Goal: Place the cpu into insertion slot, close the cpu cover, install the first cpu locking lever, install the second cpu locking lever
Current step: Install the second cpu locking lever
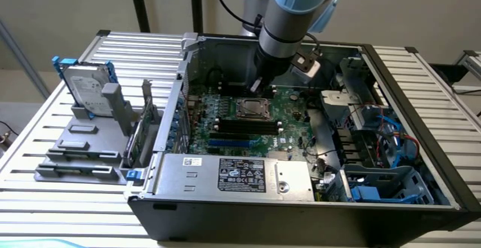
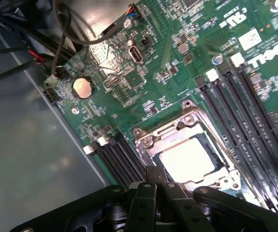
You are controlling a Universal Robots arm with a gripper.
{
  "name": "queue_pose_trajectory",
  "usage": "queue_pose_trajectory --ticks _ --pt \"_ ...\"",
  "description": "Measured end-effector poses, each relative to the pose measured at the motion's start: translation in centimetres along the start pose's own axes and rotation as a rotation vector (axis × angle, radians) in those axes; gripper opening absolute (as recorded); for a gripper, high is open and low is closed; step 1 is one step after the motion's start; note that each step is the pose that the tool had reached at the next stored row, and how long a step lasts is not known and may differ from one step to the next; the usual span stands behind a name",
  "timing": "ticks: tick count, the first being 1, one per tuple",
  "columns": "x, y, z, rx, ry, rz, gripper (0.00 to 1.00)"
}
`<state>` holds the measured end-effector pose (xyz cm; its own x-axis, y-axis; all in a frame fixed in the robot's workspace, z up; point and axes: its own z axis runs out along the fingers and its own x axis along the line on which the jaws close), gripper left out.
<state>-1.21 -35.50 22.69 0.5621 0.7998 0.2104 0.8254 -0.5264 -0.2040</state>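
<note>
The cpu is a pale shiny square lying flat in the insertion slot, mid-board in the open computer case. The silvery cpu cover lies flat as a frame around it, with the chip showing through its window. I cannot tell the locking levers apart from the frame's rim. My gripper is shut with nothing between its fingers, its tips just at the socket's edge. In the exterior view the gripper hangs a little above and behind the cpu.
Long black memory slots flank the socket on both sides. A grey power supply box fills the case's front. Cables and a blue drive cage crowd the exterior view's right. A hard drive stands on a grey holder outside the case.
</note>
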Motion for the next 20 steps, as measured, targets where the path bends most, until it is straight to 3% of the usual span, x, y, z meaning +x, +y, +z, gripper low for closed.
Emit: queue_pose_trajectory --ticks 3,10,20 --pt "-0.6 0.00 -0.52 -0.0004 -0.0001 0.000 0.11" --pt "-1.8 -1.09 -1.27 -0.0118 0.0000 -0.003 0.11" --pt "-3.3 -1.52 -2.22 -0.0198 0.0008 -0.004 0.11"
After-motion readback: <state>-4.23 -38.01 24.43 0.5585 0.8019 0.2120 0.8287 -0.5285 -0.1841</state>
